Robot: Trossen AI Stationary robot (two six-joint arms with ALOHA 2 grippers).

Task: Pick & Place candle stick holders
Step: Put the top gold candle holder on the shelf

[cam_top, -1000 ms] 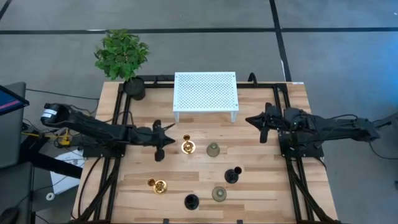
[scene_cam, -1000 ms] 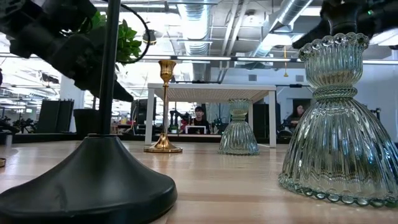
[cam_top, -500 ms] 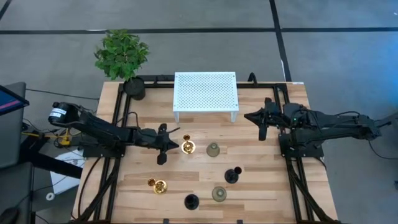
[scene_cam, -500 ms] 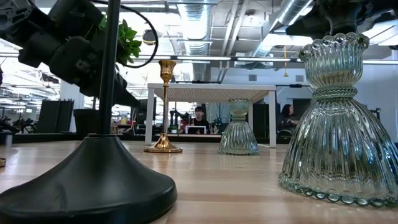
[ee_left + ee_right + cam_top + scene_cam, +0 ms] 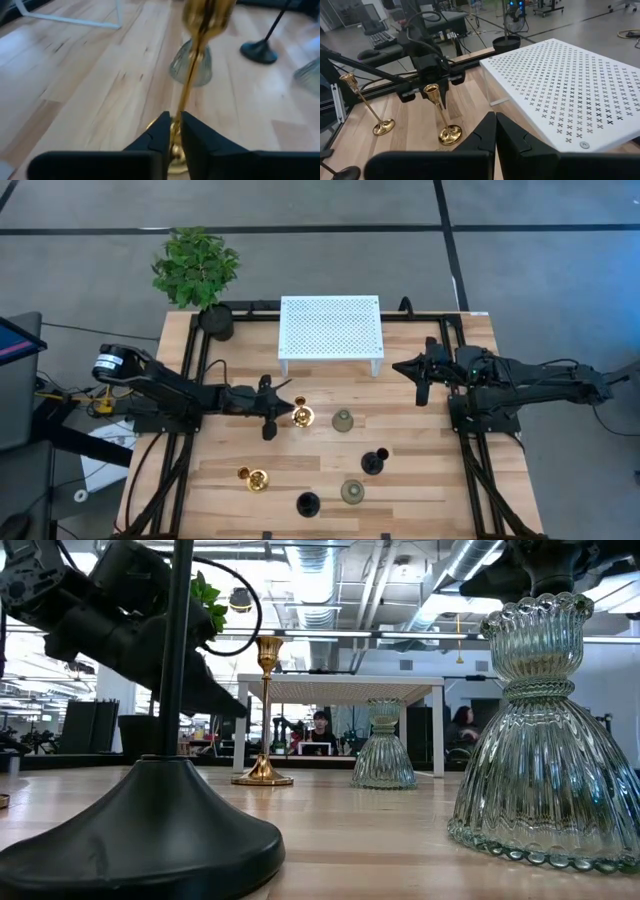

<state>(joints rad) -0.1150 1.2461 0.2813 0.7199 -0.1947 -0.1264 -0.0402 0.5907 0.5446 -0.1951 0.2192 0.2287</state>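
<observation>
A shiny gold holder (image 5: 301, 416) stands upright on its round base mid-table, also in the low view (image 5: 264, 710). My left gripper (image 5: 285, 410) is level with its stem, just to its left. The fingertips (image 5: 175, 127) are shut to a thin slit, and the stem (image 5: 186, 95) shows just beyond them. A second gold holder (image 5: 255, 478), two black ones (image 5: 374, 461) (image 5: 307, 503) and one grey-green glass one (image 5: 344, 420) (image 5: 352, 492) stand nearer the front, with another glass one just right of the first gold holder. My right gripper (image 5: 402, 368) is shut and empty, held above the table's right side.
A white perforated stand (image 5: 330, 330) sits at the far middle. A potted plant (image 5: 216, 320) is at the far left corner. Black frame rails (image 5: 185, 440) run along both sides of the table. People sit in the room behind (image 5: 320, 725).
My left gripper has moved steadily toward the table's right edge, nearing the gold holder's stem. The holder has stayed where it was. My right gripper has risen slightly.
</observation>
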